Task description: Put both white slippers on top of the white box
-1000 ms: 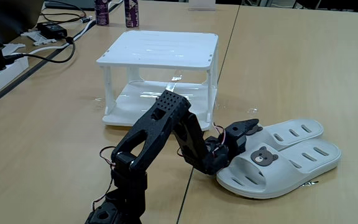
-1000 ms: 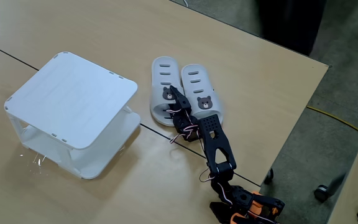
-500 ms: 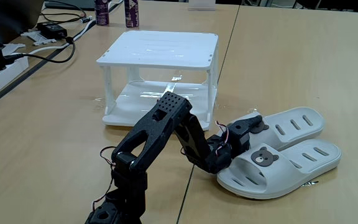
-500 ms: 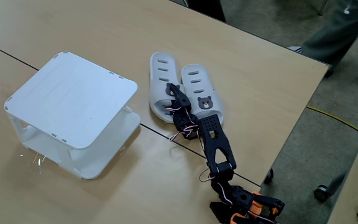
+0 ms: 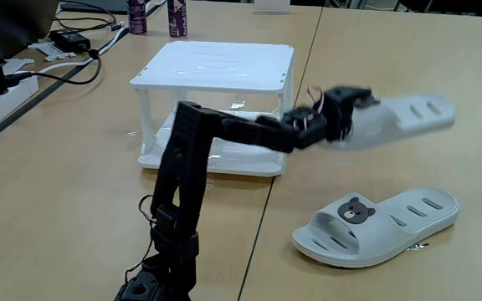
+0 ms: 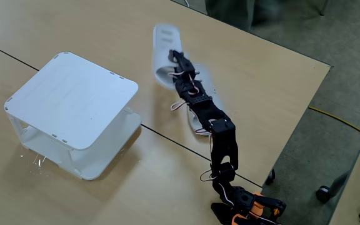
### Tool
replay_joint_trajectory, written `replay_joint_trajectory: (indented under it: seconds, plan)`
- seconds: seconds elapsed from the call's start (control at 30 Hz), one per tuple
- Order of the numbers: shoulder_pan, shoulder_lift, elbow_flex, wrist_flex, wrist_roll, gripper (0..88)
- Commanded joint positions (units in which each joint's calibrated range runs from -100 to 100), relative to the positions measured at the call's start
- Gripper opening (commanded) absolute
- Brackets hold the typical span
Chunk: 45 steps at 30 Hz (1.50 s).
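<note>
You've got one white slipper (image 5: 396,117) off the table (image 5: 74,167), pinched at its toe end by the end effector (image 5: 348,107), its long axis roughly level and its heel pointing right in a fixed view, just right of the white box (image 5: 216,65). The other slipper (image 5: 383,224) lies flat on the table below, bear badge up, toe to the left. Cables (image 5: 57,63) and two cans (image 5: 176,17) sit behind the box; their print is unreadable.

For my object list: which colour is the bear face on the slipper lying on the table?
Brown, on the white slipper; it shows best in a fixed view from the arm's side.
</note>
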Motion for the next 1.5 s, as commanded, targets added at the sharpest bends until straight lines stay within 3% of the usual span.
replay_joint_trajectory:
  seconds: [0.0,0.3,0.77,0.97,1.47]
  plan:
    - [0.1,-18.1,-2.1,1.4,0.4,0.8]
    - [-9.0,-28.9,-2.1,1.5,0.4,0.8]
    - [-41.5,-30.2,-2.1,5.3,0.4,0.8]
    - [-43.5,-22.3,-6.1,5.3,0.4,0.8]
    - [-44.0,8.2,-40.6,5.3,0.4,0.8]
